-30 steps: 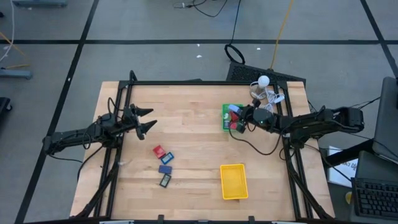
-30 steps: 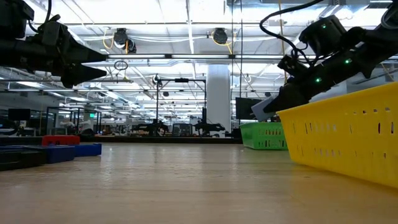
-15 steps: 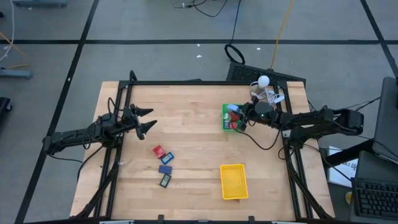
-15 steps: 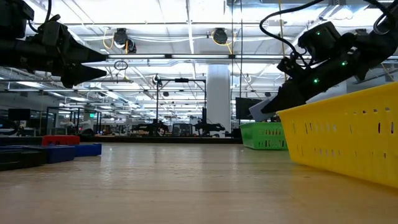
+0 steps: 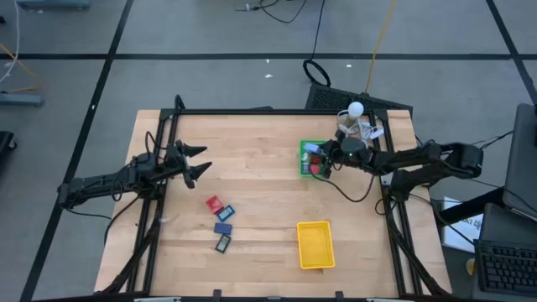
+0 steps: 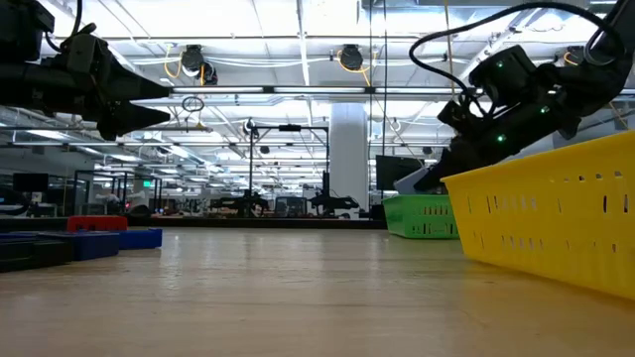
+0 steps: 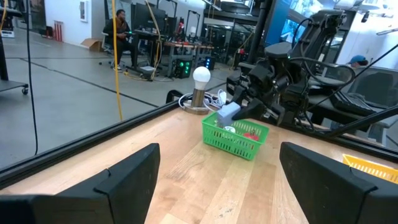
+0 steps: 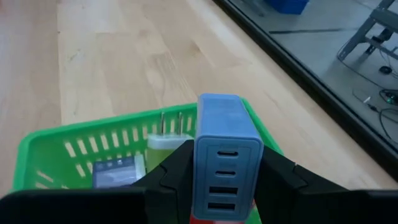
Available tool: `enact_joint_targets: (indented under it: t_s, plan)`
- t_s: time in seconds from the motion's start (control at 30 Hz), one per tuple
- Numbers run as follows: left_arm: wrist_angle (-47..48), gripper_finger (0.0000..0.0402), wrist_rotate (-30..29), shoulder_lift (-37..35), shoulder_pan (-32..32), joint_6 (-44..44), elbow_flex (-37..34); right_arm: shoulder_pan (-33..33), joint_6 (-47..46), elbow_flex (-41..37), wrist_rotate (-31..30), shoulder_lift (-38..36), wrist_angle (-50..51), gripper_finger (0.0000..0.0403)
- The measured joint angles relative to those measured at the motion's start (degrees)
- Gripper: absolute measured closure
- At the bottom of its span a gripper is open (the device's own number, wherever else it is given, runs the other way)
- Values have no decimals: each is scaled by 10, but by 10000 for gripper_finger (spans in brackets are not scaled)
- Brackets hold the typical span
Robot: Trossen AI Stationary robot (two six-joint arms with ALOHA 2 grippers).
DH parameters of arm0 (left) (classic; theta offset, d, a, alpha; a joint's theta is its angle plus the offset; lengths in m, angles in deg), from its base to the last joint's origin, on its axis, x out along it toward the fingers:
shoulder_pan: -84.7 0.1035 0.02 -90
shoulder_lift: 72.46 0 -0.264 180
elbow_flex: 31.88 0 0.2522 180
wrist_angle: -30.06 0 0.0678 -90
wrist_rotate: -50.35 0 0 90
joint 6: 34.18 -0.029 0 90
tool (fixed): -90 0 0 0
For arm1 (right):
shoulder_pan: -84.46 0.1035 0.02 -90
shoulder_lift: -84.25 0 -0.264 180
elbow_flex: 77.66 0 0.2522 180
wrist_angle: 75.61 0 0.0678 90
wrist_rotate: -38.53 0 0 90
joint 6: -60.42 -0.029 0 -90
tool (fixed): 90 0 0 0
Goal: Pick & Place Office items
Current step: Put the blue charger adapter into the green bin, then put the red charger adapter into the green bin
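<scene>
My right gripper (image 5: pixel 323 156) hangs over the green tray (image 5: pixel 304 159) near the table's far right and is shut on a light blue block with several ports (image 8: pixel 227 155). Inside the tray lie a whitish plug with two prongs (image 8: pixel 166 142), a blue-grey piece (image 8: pixel 115 172) and a red piece (image 5: pixel 317 169). My left gripper (image 5: pixel 193 162) waits open above the table's left side. A red piece (image 5: pixel 214 204), a blue piece (image 5: pixel 226 213), a navy piece (image 5: pixel 222 227) and a dark piece (image 5: pixel 222 243) lie flat on the table near the middle. My right gripper pinches the light blue block by its two side faces (image 8: pixel 202 163) between the two fingers (image 8: pixel 179 173). The ported end face points back toward the wrist. The block is lifted clear above the green tray (image 7: pixel 235 134).
A yellow tray (image 5: pixel 315 244) stands near the table's near edge, right of the loose pieces. A white bulb (image 5: pixel 356 108) and cables sit at the far right corner. Black frame rails (image 5: pixel 252 111) run along the table's edges. Bare wood lies between the trays and the pieces.
My right gripper has lowered the light blue block a little over the green tray. It has stayed shut on the block.
</scene>
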Motion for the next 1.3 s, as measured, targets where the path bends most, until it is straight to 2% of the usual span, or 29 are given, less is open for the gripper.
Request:
enact_joint_targets:
  t_s: [0.33, 0.67, 1.03, 1.17, 1.3]
  plan:
    - [0, 66, 0, 0, 0, 0, 0, -2, 0, 0, -2, 45, -27, 283]
    - [0, 66, 0, 0, 0, 0, 0, -2, 0, 0, -1, 47, -39, 274]
    - [0, 66, 0, 0, 0, 0, 0, -2, -47, 0, -2, 47, -53, 201]
    - [0, 66, 0, 0, 0, 0, 0, -1, -47, 0, 1, 47, -89, 182]
    - [0, 66, 0, 0, 0, 0, 0, -1, -68, 0, 39, 47, -141, 177]
